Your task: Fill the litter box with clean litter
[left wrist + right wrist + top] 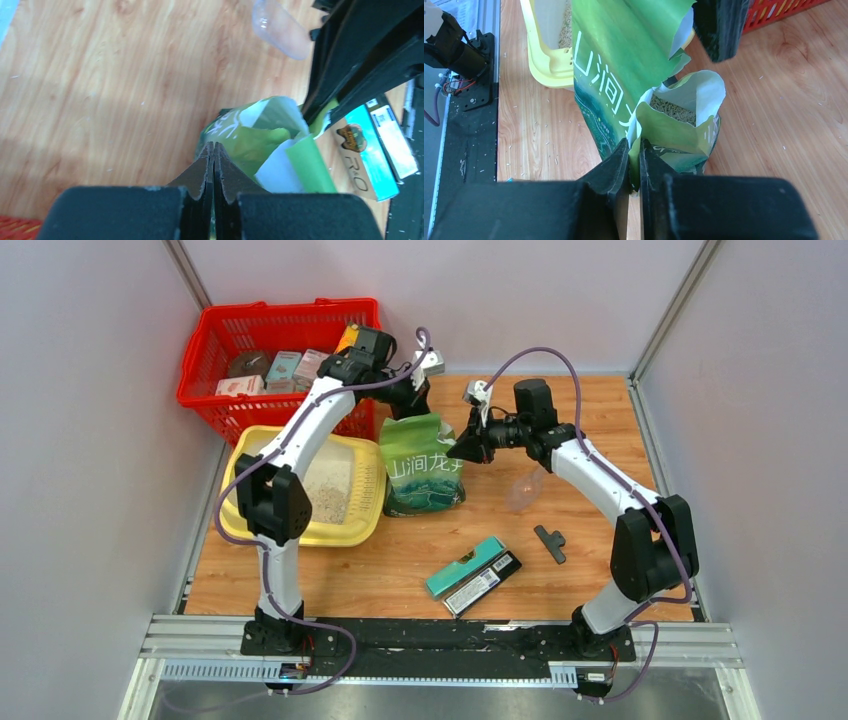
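On the wooden table (600, 420), the litter box (340, 535) lies to your left, with the red basket (215, 350) just behind it. The green bag (425, 475) stands upright, long axis vertical, just beside the box's right rim, mouth open upward. The left gripper (214, 150) has its fingers together, empty, just off the bag's far lip. The right gripper (634, 150) is clamped on the near lip. Clean litter (674, 111) shows inside the mouth, and a layer lies in the box. To pour, tip the bag leftward over the rim; the left arm, reaching across the box, is nearer. The scoop (524, 490), teal carton (465, 565), black carton (483, 582) and black T-piece (549, 543) lie rightward, clear of that path.
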